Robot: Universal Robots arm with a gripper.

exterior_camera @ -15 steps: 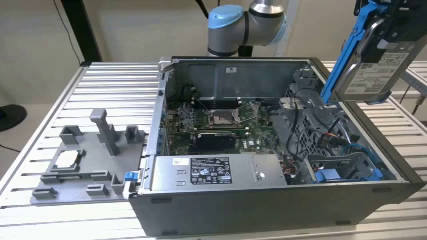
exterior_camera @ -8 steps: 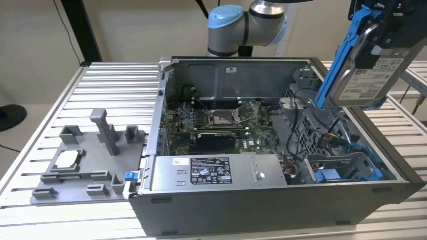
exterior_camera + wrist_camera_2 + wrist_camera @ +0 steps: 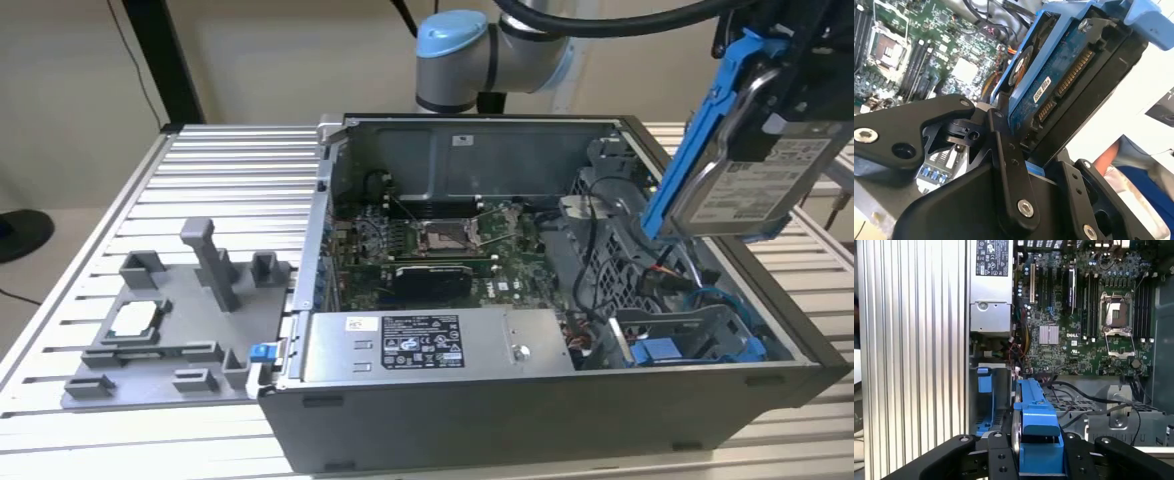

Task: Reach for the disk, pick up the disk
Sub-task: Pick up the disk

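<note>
Disk (image 3: 755,175) hangs in the air above the open computer case (image 3: 561,420), over the case's corner on the exterior view's right, tilted and clear of everything below. The counter (image 3: 200,170), a ribbed metal top, carries the case in its middle and a grey fixture tray (image 3: 174,330) toward its edge on the exterior view's left. Inside the case lie the green motherboard (image 3: 1074,340), the long grey power supply box (image 3: 427,345) along the near wall, and an empty blue drive bay (image 3: 681,345). The tool (image 3: 1036,137) is clenched on the disk, black fingers (image 3: 1004,165) pressing its blue bracket (image 3: 1035,425) from both sides.
</note>
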